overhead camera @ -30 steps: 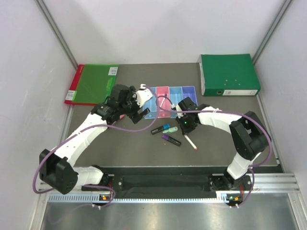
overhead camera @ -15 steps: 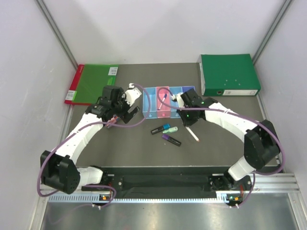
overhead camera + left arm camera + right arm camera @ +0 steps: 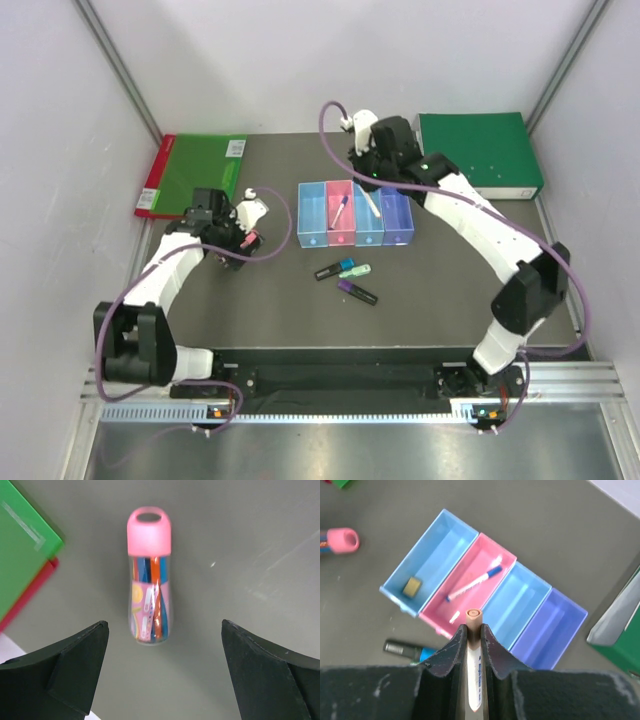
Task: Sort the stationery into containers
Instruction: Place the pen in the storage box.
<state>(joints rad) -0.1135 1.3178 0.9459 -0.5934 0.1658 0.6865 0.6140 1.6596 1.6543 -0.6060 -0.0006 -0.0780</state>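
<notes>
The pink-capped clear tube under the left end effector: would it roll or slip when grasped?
The pink-capped tube lies on its side on the table and looks cylindrical, so a sideways nudge would probably roll it. Its clear wall looks smooth, possibly slippery. It holds several pens, so likely stiff and fairly light. The left end effector is open, astride it.

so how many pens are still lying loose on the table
3, in a cluster in front of the bins: a black-blue pen, a mint one beside it, a purple-black one nearer the arms. None seem hidden.
</notes>
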